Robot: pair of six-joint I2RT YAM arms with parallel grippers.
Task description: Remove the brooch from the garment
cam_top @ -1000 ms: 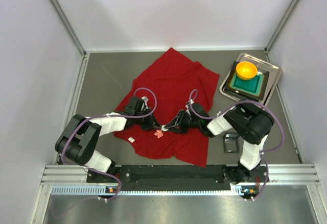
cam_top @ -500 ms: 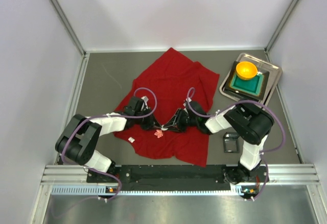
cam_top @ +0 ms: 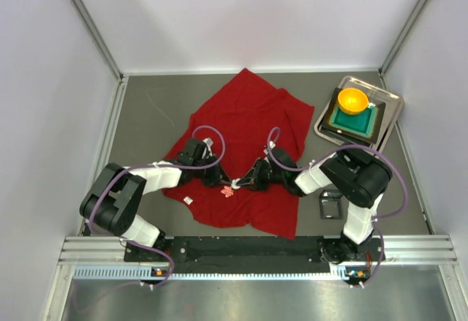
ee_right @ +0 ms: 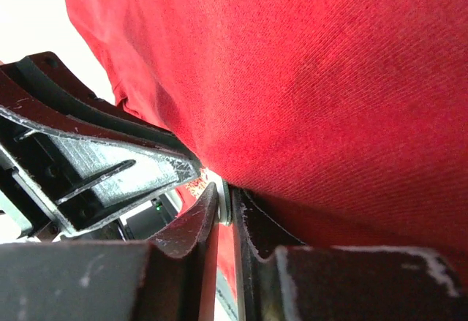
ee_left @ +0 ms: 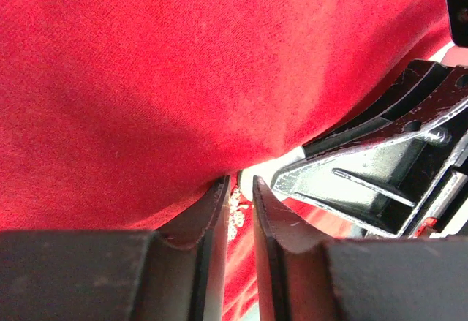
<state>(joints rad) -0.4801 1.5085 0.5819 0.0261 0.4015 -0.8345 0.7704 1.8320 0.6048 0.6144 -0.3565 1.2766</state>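
The red garment lies spread on the grey table. The tiny pale pink brooch sits on its front part, just below where both grippers meet. My left gripper is closed to a narrow slit at a fold of the garment; the speckled brooch shows through the slit. My right gripper is shut on a thin pale disc edge of the brooch, with red cloth draped against its fingers. The two grippers' tips almost touch.
A small white fabric tag lies on the garment's left hem. A metal tray at the back right holds a green square dish and an orange bowl. A small metal frame lies by the right arm.
My right gripper has edged a little to the left, closer to the left gripper. The left arm and the garment have hardly moved.
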